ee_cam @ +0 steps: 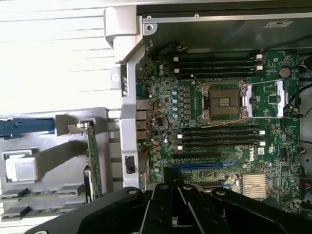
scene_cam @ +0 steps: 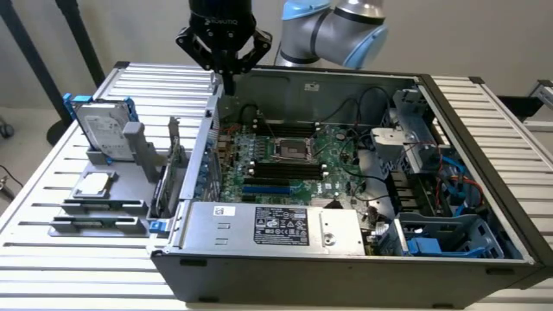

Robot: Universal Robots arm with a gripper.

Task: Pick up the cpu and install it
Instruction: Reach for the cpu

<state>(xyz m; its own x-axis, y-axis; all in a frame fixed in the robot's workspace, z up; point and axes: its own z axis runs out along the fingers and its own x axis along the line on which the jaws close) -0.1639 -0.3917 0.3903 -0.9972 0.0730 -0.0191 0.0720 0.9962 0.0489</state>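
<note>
**Gripper closed over the case's back corner, cpu resting on its stand**

In the exterior view the black gripper [scene_cam: 228, 76] hung with its fingers pressed together above the rear wall of the open computer case [scene_cam: 346, 269], at about eleven o'clock from the motherboard [scene_cam: 285, 162]. The wrist view showed the same closed fingers [ee_cam: 168, 195] poised over the board's edge, with the bare socket [ee_cam: 222, 101] in sight beyond them.

The cpu [scene_cam: 93, 184] lay flat on a grey fixture [scene_cam: 129, 170] on the slatted table [scene_cam: 52, 259]. It sat outside the case, at roughly seven o'clock from the gripper and well apart from it. From the socket [scene_cam: 292, 150] it was at about eight o'clock. In the wrist view the cpu [ee_cam: 22, 170] appeared as a pale square seated in the fixture.

A hard drive [scene_cam: 103, 129] in a blue frame stood upright just at twelve o'clock from the cpu. Two memory sticks [scene_cam: 100, 207] lay in slots at its six o'clock.
</note>
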